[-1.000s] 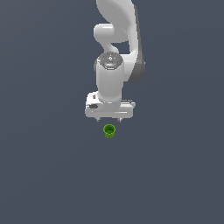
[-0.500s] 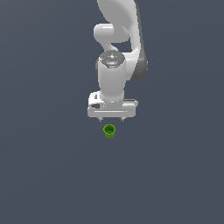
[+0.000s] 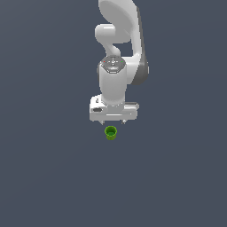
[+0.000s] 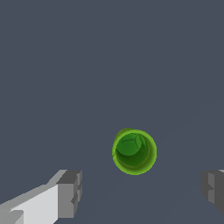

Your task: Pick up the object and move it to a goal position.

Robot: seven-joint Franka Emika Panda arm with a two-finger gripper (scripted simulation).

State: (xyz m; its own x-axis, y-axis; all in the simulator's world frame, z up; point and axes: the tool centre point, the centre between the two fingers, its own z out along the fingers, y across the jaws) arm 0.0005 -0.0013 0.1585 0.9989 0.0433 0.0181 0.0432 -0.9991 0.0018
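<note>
In the exterior view, the white end effector point(image 3: 113, 122) hangs above the small bright green cup-like cylinder point(image 3: 110, 132), which stands upright on the plain grey bench point(image 3: 44, 177). A descent off centre could land a fingertip on the rim and tip the cup.

The wrist view shows what the other hides: fingers point(image 4: 70, 192) spread wide apart, empty, the cylinder's point(image 4: 134, 151) hollow interior between them, nearer neither clearly.

Flat, even, dim rendered light, no cast shadows or glare; both views sharp.
</note>
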